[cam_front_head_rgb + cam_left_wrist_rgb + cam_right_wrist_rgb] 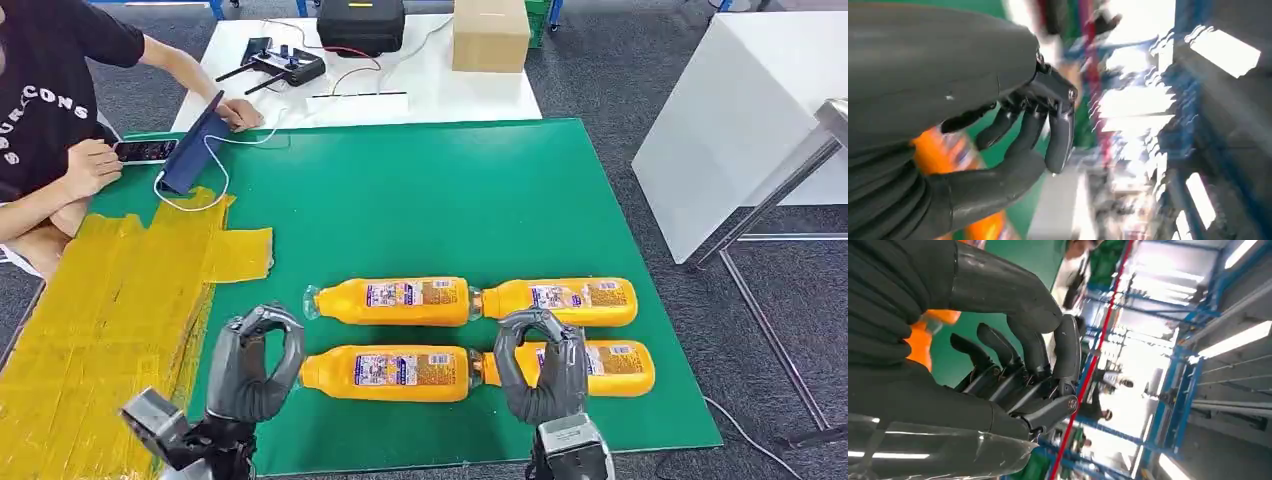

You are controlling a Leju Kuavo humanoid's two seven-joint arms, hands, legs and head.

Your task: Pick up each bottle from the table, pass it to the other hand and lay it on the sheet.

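— So, which step is this?
— The first pick, I'd judge. Four bottles (392, 301) lie in two rows, lower centre of the frame, on the green mat (420, 190). Left hand (255, 365) and right hand (540, 368) hover curled, holding nothing.
— Next?
— Lower one hand onto a bottle; the yellow sheet (110, 300) waits at left.

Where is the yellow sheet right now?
In the head view, the yellow sheet lies on the robot's left, over the green mat's left edge, beside the left hand.
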